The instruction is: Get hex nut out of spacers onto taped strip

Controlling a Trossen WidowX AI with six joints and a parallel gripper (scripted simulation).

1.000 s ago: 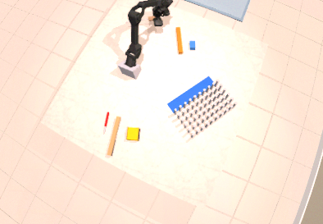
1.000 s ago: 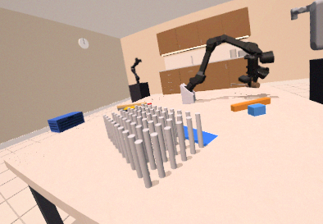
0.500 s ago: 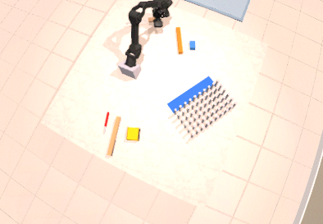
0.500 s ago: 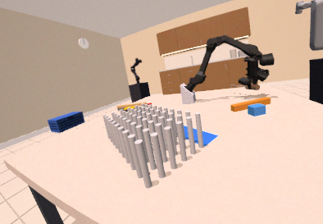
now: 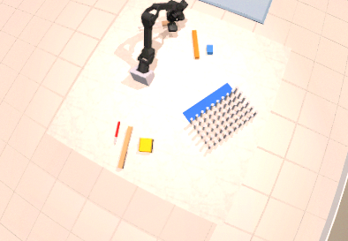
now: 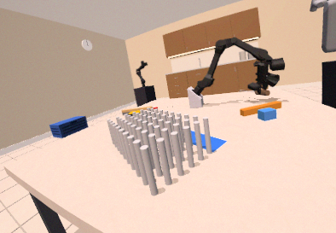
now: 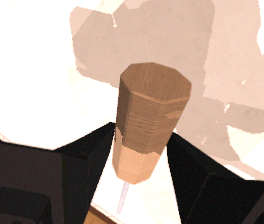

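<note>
My gripper (image 5: 171, 29) (image 6: 259, 89) (image 7: 141, 132) is shut on the brown wooden handle (image 5: 165, 23) (image 6: 265, 92) (image 7: 152, 117) of a tool, above the table at the back. A thin pale rod (image 7: 123, 197) runs out from the handle's far end in the wrist view; its tip is not clear. The grey metal spacers (image 6: 149, 172) stand upright in rows, well away from the gripper. The blue taped strip (image 5: 207, 101) (image 6: 218, 142) lies along one side of them. The hex nut cannot be made out in any view.
An orange bar (image 5: 195, 44) (image 6: 261, 108) and a small blue block (image 5: 209, 49) (image 6: 267, 114) lie between the gripper and the spacers. A red-handled tool (image 5: 117, 129), a long wooden bar (image 5: 125, 147) and a yellow block (image 5: 146, 145) lie on the other side of the arm's base.
</note>
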